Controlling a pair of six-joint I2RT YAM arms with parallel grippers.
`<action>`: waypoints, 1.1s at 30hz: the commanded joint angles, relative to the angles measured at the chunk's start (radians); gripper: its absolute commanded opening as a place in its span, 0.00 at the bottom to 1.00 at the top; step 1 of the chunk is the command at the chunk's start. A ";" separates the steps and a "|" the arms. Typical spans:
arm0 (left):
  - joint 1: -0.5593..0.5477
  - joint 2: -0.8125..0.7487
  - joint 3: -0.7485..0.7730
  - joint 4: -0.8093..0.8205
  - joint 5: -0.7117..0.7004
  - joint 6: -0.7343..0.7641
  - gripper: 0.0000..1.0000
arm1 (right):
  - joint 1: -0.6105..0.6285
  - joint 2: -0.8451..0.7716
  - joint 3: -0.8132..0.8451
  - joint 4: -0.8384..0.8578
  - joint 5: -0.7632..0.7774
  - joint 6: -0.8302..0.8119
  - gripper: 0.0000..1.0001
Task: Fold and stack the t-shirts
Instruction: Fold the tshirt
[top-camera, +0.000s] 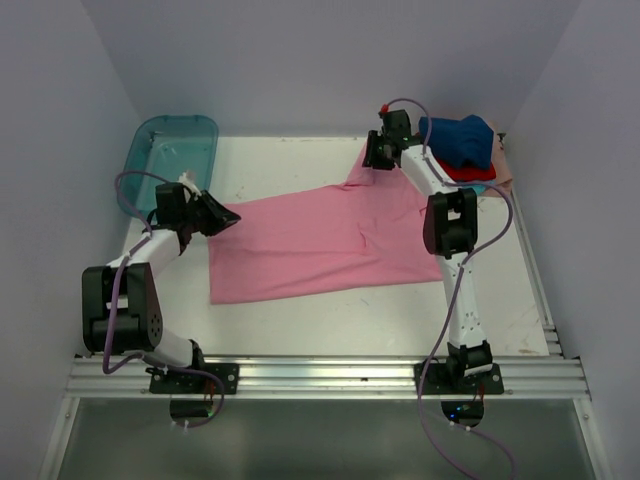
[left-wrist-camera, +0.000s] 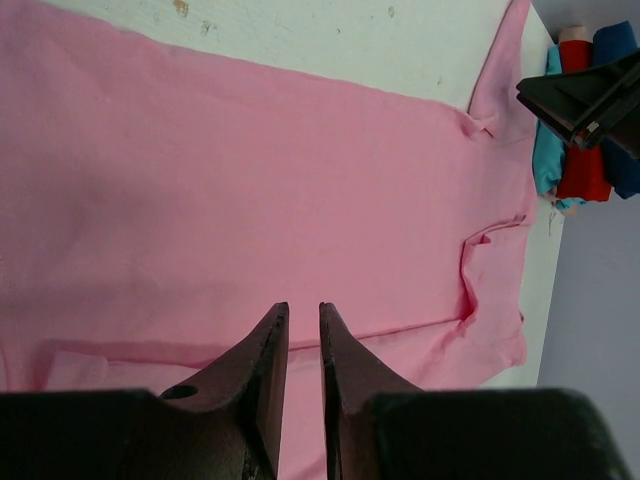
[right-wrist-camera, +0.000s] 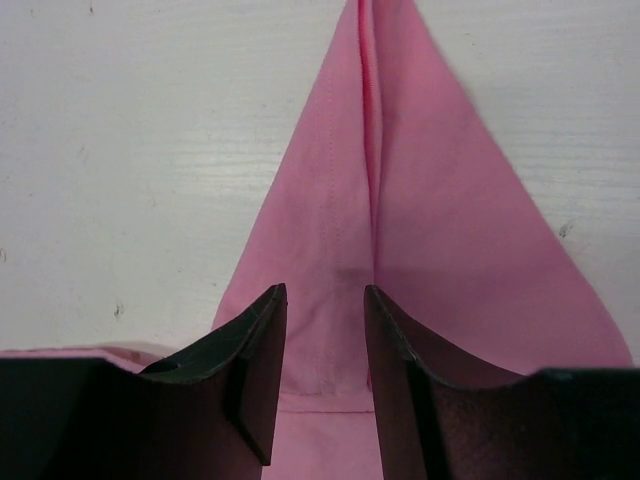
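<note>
**Pink shirt spread wide, an arm at each end**

We see the pink t-shirt (top-camera: 320, 245) lying open across the middle of the table (top-camera: 300, 160). The left gripper (top-camera: 232, 217) sits at its left edge. Its fingers (left-wrist-camera: 265, 370) are drawn almost together, with only a thin slit between them, and we cannot tell whether any cloth is caught. The right gripper (top-camera: 372, 155) is at the far right sleeve, its fingers (right-wrist-camera: 250, 370) parted either side of a peaked fold. At the far right corner sits a pile: the navy t-shirt (top-camera: 460, 138) on top, then the red t-shirt (top-camera: 462, 172), with teal and peach edges beneath. The teal tub (top-camera: 175, 150) stands far left.
</note>
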 joint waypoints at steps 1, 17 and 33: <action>-0.005 0.011 0.009 0.062 0.025 -0.007 0.21 | 0.001 0.000 0.038 0.030 0.049 -0.038 0.42; -0.006 0.032 -0.002 0.081 0.039 -0.013 0.20 | -0.002 0.126 0.162 0.230 0.054 -0.061 0.42; -0.005 0.037 -0.034 0.101 0.043 -0.005 0.19 | -0.005 -0.230 -0.336 0.490 0.029 -0.086 0.35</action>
